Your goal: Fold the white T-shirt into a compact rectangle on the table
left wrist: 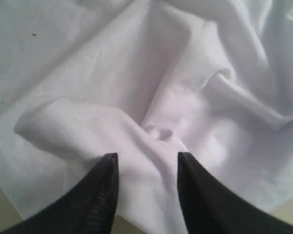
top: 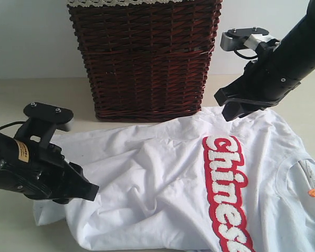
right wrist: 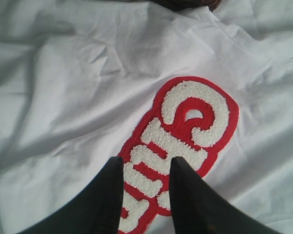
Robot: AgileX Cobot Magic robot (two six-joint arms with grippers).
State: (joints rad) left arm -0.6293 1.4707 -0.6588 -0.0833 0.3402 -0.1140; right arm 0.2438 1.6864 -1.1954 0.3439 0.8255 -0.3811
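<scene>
Behind white T-shirt [top: 163, 178], wicker basket [top: 147, 58], exterior only

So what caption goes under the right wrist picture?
Right gripper, jaws apart, above the red-edged lettering on the white T-shirt.

White letters [top: 224, 173] edged in red on the white T-shirt [top: 147, 184] read "Chinese", the last letter cut off at the near edge. A yellow label [top: 22, 150] on the left arm [top: 10, 170] is unreadable.

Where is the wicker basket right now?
In the exterior view the wicker basket stands upper centre on the table, just behind the crumpled white T-shirt.
</scene>
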